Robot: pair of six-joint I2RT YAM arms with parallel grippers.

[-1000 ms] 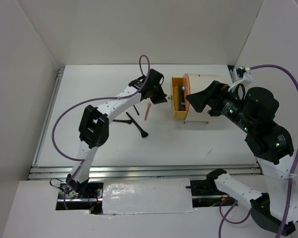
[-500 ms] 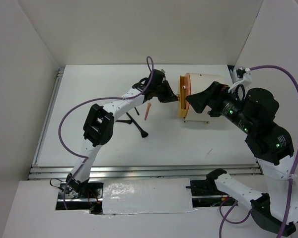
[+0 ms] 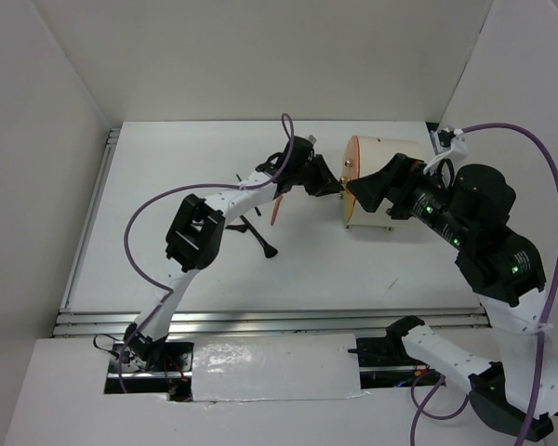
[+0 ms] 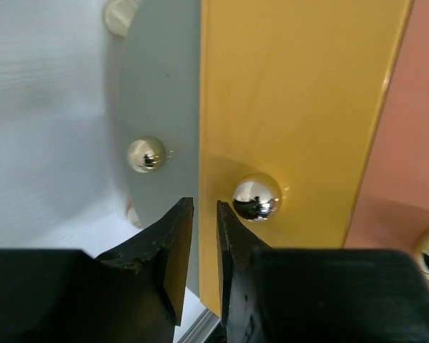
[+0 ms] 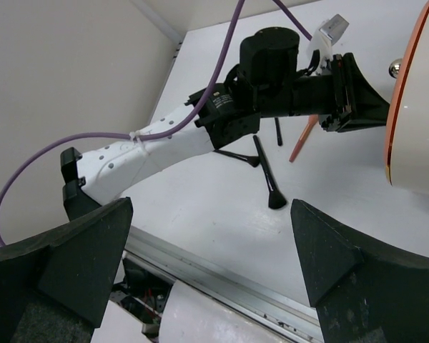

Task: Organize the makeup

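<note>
Top external view, starting nearest the arm bases: the front strip of the tabletop (image 3: 353,279) carries nothing of the task. A little further in lie the loose pieces of makeup. These are a black brush (image 3: 258,236) with a flared head, a shorter black brush touching it, a thin black stick (image 3: 229,226) lying apart, and just beyond them an orange-pink stick (image 3: 277,209) beside the left arm's forearm. No dark grey tube shows on the tabletop, and whether it sits inside the box cannot be told.

Further back, the left end effector (image 3: 329,186) meets the orange face of the cream box (image 3: 386,177), which lies on its side. The left wrist view shows the fingers (image 4: 168,239) nearly pressed together, with only a slit between them and nothing pinched. Their tips stand just beside the round knob (image 4: 256,198) of a yellow drawer front (image 4: 293,93), which looks flush with its neighbours.

The right end effector (image 5: 208,206) hangs by the same face of the box, its jaws spread wide and holding nothing.

Judging by this, the job is only partly done. The drawer looks shut, yet at least four items are out on the tabletop and each needs collecting and putting away.
</note>
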